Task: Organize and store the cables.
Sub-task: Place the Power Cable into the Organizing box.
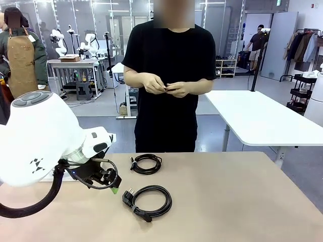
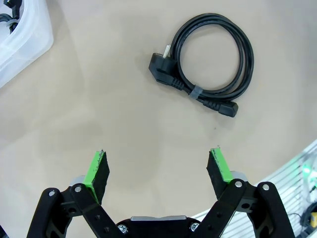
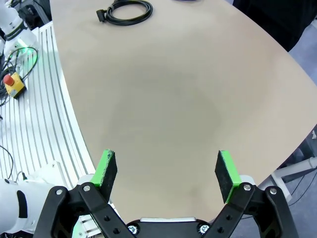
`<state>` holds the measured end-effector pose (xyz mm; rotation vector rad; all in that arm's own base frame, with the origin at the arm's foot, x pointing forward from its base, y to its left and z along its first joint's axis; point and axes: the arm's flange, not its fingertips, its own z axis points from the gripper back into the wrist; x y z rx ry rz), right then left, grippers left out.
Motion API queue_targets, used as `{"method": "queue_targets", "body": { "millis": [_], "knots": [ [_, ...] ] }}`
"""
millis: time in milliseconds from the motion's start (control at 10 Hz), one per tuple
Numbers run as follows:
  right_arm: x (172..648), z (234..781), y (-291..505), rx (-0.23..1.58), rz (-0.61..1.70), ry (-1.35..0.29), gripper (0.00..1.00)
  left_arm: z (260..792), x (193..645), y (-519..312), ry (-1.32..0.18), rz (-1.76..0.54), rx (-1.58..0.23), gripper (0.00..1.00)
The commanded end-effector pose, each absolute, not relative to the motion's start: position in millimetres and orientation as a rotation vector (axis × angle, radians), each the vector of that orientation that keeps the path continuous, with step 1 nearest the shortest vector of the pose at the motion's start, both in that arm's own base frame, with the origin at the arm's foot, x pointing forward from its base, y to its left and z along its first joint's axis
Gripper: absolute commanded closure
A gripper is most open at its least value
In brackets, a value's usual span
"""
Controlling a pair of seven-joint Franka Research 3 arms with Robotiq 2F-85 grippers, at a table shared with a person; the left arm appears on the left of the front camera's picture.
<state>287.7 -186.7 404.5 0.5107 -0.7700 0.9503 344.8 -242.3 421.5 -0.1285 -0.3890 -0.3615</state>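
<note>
Two cables lie coiled on the tan table (image 1: 227, 201). The nearer cable (image 1: 149, 200) is a thick black power cord with a plug end, also seen in the left wrist view (image 2: 213, 54). A thinner coil (image 1: 146, 164) lies farther off, toward the person. My left gripper (image 1: 113, 187) hangs just left of the nearer cable, well above the table. Its jaws stand open and hold nothing (image 2: 159, 168), and the cord lies ahead of the green pads (image 2: 99, 168). Over bare tabletop, my right gripper (image 3: 167, 169) is open too, with a coiled cable (image 3: 126, 11) far ahead.
A clear plastic bin (image 2: 20, 39) sits at the left gripper's far left. The person (image 1: 169, 75) stands at the far edge, hands together at the chest on something small. Beside the table's curved edge is a red stop button (image 3: 12, 84) on a slatted surface.
</note>
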Motion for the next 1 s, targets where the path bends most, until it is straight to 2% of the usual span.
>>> {"method": "queue_targets", "body": {
  "millis": [0, 200, 300, 400, 600, 900],
  "knots": [
    [287.7, 407.1, -186.9, 0.519, 0.94, -0.78, 0.0, 424.0, 343.5, -239.2, -0.384, -0.38, -0.12, 0.0],
    [287.7, 407.1, -186.9, 0.519, 0.94, -0.78, 0.0, 421.6, 344.8, -242.3, -0.389, -0.362, -0.129, 0.0],
    [287.7, 407.1, -186.9, 0.519, 0.94, -0.78, 0.0, 420.1, 342.2, -259.5, -0.39, -0.373, -0.058, 0.0],
    [287.7, 407.1, -186.9, 0.519, 0.94, -0.78, 0.0, 430.5, 339.4, -276.6, -0.379, -0.26, -0.124, 0.0],
    [287.7, 407.1, -186.9, 0.519, 0.94, -0.78, 0.0, 427.0, 337.0, -305.9, -0.386, -0.259, -0.029, 0.0],
    [287.7, 407.1, -186.9, 0.519, 0.94, -0.78, 0.0, 412.1, 353.3, -328.5, -0.285, -0.155, -0.039, 0.0]
  ]
}}
